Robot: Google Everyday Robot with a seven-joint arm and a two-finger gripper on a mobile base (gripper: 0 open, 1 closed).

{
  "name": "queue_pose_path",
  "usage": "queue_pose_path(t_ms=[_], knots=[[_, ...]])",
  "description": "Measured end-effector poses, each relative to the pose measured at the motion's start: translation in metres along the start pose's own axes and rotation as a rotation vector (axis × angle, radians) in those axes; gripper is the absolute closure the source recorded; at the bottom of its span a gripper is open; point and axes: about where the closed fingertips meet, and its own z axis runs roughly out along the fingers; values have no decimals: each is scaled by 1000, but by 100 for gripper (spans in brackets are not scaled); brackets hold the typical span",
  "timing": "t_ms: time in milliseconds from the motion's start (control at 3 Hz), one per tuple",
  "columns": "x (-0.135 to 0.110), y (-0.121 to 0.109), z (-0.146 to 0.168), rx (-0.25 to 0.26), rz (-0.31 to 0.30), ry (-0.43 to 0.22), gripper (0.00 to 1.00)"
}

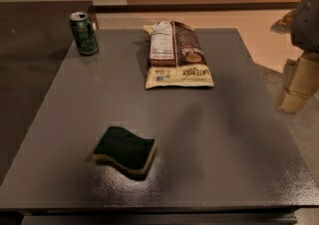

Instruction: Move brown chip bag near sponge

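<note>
The brown chip bag (pixel 178 55) lies flat at the far middle of the dark grey table (pixel 224 134), its cream band toward me and its white nutrition label facing up. The sponge (pixel 124 150), dark green on top over a yellow-tan layer, lies at the near left of the table. My gripper (pixel 299 85) hangs at the right edge of the view, beyond the table's right side. It is well to the right of the bag, touches nothing and holds nothing that I can see.
A green drink can (pixel 83 33) stands upright at the table's far left corner. A darker counter (pixel 30 59) adjoins the table on the left. Tan floor (pixel 269 40) lies beyond the far and right edges.
</note>
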Motion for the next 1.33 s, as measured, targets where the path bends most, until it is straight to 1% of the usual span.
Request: queue_pose_path(t_ms=[333, 667, 1000, 1333], knots=[[0, 0, 0, 0, 0, 0, 0], [-9, -3, 15, -39, 17, -1, 0], [-28, -20, 42, -87, 87, -20, 0], [-50, -44, 67, -104, 196, -57, 0]])
